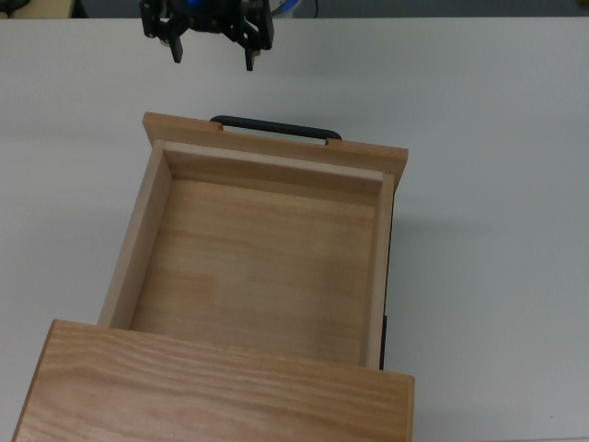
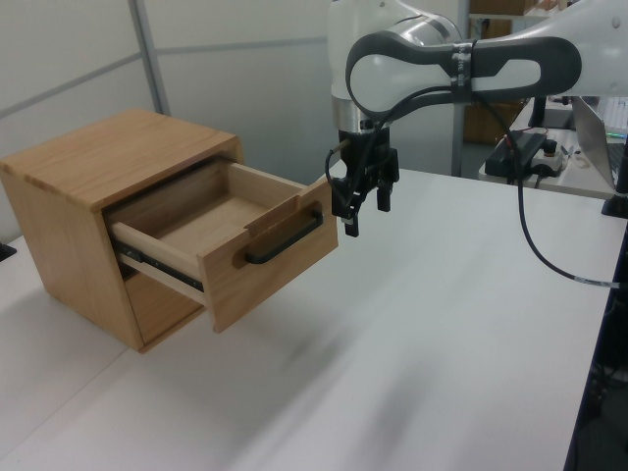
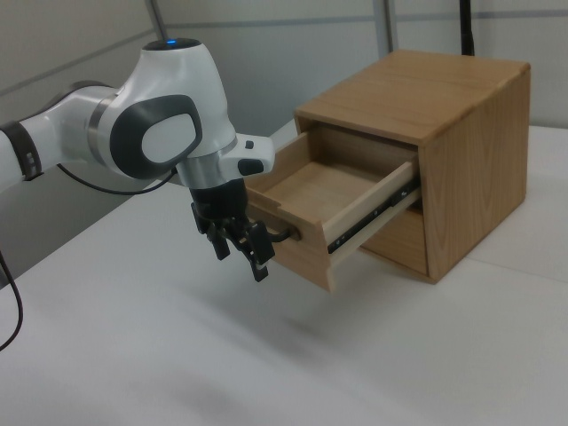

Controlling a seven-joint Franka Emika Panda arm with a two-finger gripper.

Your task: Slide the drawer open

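Observation:
The light wooden drawer (image 1: 258,258) stands pulled far out of its cabinet, and its inside is bare. Its black bar handle (image 1: 276,127) runs along the front panel (image 2: 280,257). My gripper (image 1: 212,53) hangs open a short way in front of the handle, apart from it, with nothing between the fingers. In the left view the gripper (image 2: 365,210) is just right of the drawer's front corner, beside the handle (image 2: 285,238). In the right view the gripper (image 3: 240,254) points down at the drawer's (image 3: 311,191) left, close to the front panel.
The wooden cabinet (image 2: 98,162) with bold grain on its top (image 1: 221,387) stands on a white table (image 2: 412,343). A black slide rail (image 3: 377,211) shows along the drawer's side. A cable (image 2: 535,245) trails from the arm, and a desk with equipment (image 2: 549,147) stands behind.

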